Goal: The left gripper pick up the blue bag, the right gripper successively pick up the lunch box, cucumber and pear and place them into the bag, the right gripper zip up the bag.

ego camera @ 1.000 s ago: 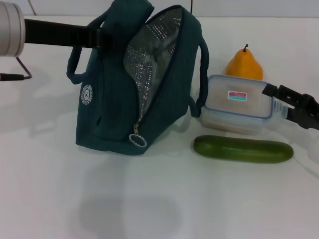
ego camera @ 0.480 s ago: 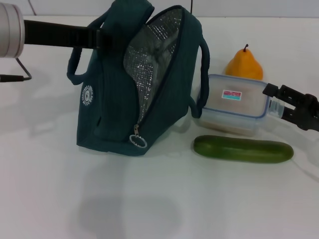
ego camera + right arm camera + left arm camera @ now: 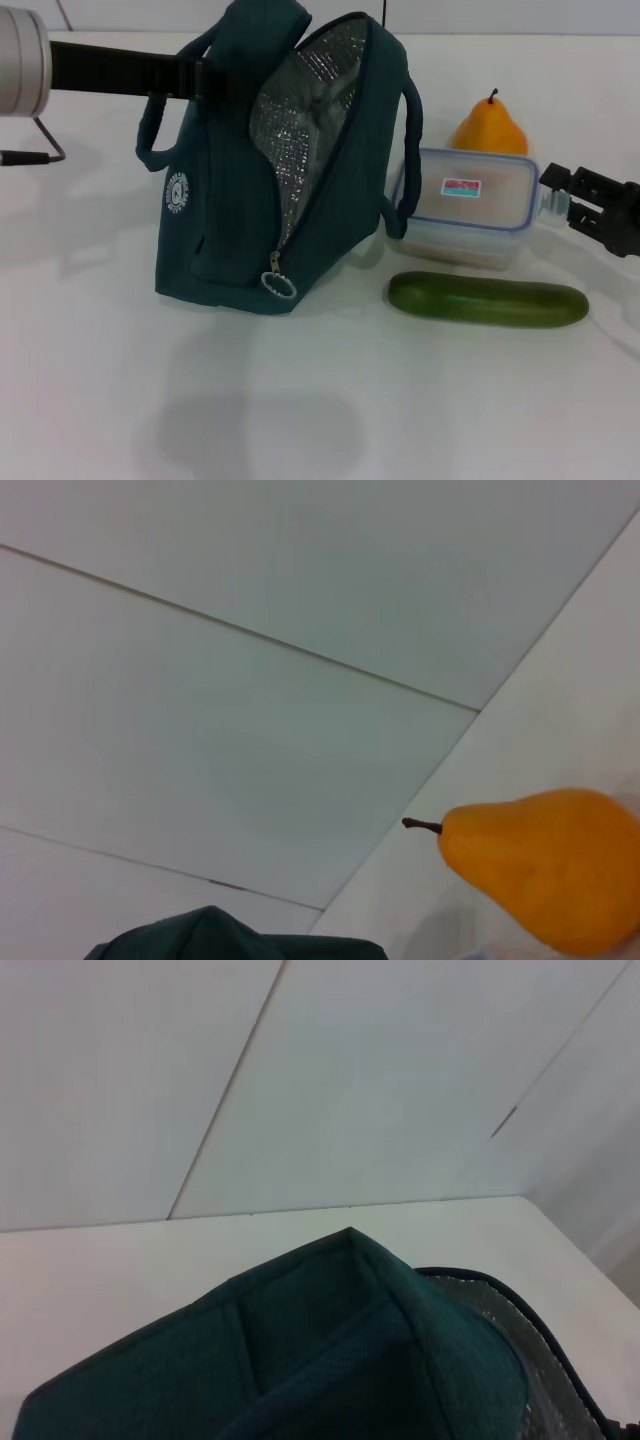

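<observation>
Left claw [image 3: 205,78] at far left, reaching in level from a black arm with a silver joint and pressed against the upper rear of the blue bag [image 3: 225,215]; whether its fingers gripped the fabric could not be told. Blue bag upright on the white surface [image 3: 320,400], zipper undone, mouth gaping toward the right, silver foil lining [image 3: 305,110] exposed; nothing seen inside. Ring zipper pull [image 3: 277,284] hanging low at the front corner. Lunch box [image 3: 466,206] just right of the bag, lid on, touching or nearly touching the bag's right handle; contents indistinct through the clear wall. Cucumber [image 3: 487,300] lying lengthwise in front of the lunch box, apart from it. Pear [image 3: 490,131] standing upright behind the lunch box, stem up. Right claw [image 3: 570,192] at far right, fingers parted, holding nothing, tips beside the lunch box's right end.
</observation>
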Available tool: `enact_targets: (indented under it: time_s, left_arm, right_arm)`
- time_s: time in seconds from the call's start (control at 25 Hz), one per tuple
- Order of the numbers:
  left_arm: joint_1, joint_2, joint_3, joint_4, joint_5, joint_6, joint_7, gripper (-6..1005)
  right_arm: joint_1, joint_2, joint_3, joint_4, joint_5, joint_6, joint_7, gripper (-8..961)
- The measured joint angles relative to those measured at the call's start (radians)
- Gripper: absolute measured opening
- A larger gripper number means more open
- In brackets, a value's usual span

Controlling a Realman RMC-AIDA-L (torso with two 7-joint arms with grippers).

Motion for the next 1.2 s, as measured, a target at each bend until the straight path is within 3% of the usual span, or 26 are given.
enact_targets:
  time_s: [0.52,0.72,1.2]
  left_arm:
    - [-0.001,0.001,-0.002,-0.002,0.000,-0.008,0.021,54]
    - [0.000,0.002,-0.002,-0.008,0.000,-0.009,0.025,54]
    - [0.003,0.000,-0.004,-0.026,-0.001,-0.009,0.045,54]
  right_arm:
    - [0.011,0.013,-0.001,-0.003,0.001,0.002,0.002,523]
    - [0.022,0.014,-0.004,0.001,0.001,-0.001,0.004,458]
    - [0.019,0.030,-0.001,0.001,0.012,0.007,0.045,169]
